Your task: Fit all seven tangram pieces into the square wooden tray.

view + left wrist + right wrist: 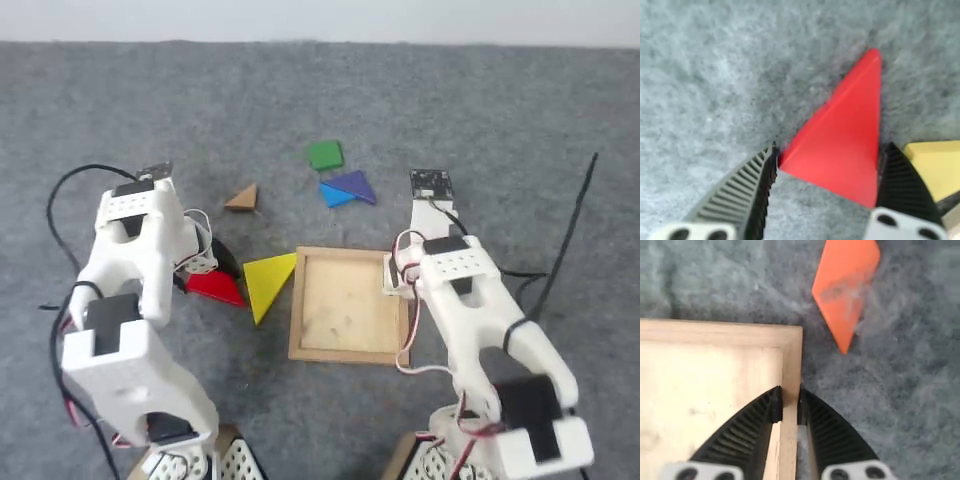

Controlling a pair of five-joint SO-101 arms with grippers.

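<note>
1. The left tool point(827, 160) sits low on the grey table point(500, 120). It pinches the red triangle point(845, 145), with one finger against each side of the piece.
2. The yellow triangle point(265, 280) lies just beside the red one, between it and the tray point(296, 310).
3. The right tool point(789, 402) is pressed onto the tray's wall near a corner, with one finger inside and one outside.
4. An orange slanted piece point(845, 285) lies on the table near that corner, apart from the tray.
5. Beyond the tray, the green square point(325, 155) lies close to the blue triangle point(335, 194) and the purple triangle point(355, 184), which touch each other.
6. A small brown triangle point(242, 198) lies alone, farther left.
</note>
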